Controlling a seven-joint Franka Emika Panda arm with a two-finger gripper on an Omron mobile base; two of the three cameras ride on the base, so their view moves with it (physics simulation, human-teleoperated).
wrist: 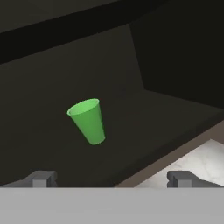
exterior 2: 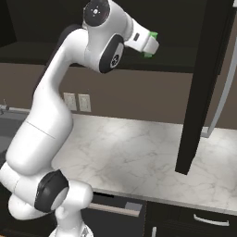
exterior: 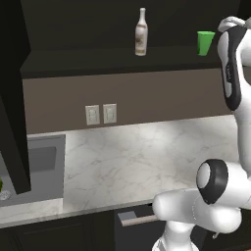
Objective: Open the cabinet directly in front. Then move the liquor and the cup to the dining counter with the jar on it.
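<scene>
Near-black, the cabinet (exterior: pixel 73 59) stands with both doors swung wide, and we count two things on its lower shelf: one bottle (exterior: pixel 141 32) and one cup (exterior: pixel 205 43). The bottle is slim, pale beige, upright, with a narrow neck and a light label. The cup is bright green, tapered, upright, with its mouth up; we cannot tell whether anything is in it. The two stand well apart on the same shelf, the bottle to the left and the cup to the right in the left base view.

From the hand view we see the cup (wrist: pixel 88 120) alone on the dark shelf floor, tilted in the picture because the hand is rolled. The gripper (wrist: pixel 112 178) is released: its jaws stand wide, one tip (wrist: pixel 41 178) low on the left and the other low on the right, with nothing between them. The cup lies ahead of the tips and apart from them.

In the right base view the hand reaches up toward the shelf, and a sliver of the green cup (exterior 2: pixel 152 38) shows just past it. One open door (exterior 2: pixel 203 88) hangs at the right with its long silver handle (exterior 2: pixel 222 99).

Below the cabinet lies a marble counter (exterior: pixel 147 157). We count two wall sockets (exterior: pixel 101 114) side by side on the brown backsplash, one sink (exterior: pixel 41 166) at the left, and one shut dishwasher under the counter edge.
</scene>
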